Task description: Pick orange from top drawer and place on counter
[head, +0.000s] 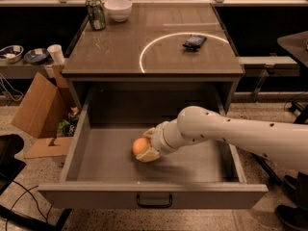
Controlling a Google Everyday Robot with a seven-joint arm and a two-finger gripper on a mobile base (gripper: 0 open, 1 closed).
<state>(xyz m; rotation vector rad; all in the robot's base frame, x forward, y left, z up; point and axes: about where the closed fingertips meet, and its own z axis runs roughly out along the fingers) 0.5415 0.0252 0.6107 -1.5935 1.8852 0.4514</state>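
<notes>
1. Camera view looks down on the top drawer [103, 165], which stands pulled wide open. Its flat grey front is nearest the camera, with a small dark bail handle [154, 200] at the middle.
2. The orange [139, 145] is inside the top drawer, near the middle of its floor and slightly toward the wall on the left of the view. It is well apart from every wall.
3. The gripper [144, 146] is also inside the top drawer, right at the orange. It is clasped on the fruit, with one pale finger [148, 155] under the front side and the other against the rear side.
4. Whether the orange rests on the top drawer's floor or hangs just clear of it cannot be told.
5. The white arm [231, 131] comes in over the top drawer's right-hand wall and slopes down toward the drawer's middle.
6. The counter [120, 52] lies directly above the rear of the top drawer, with a thin white circle arc [141, 61] marked on it.
7. Beyond the top drawer, at the counter's far left, a green can [96, 13] stands just beside a white bowl [118, 8]. A flat dark object [194, 42] lies within the arc.
8. On the floor to the left of the top drawer sits an open cardboard box [41, 105].
</notes>
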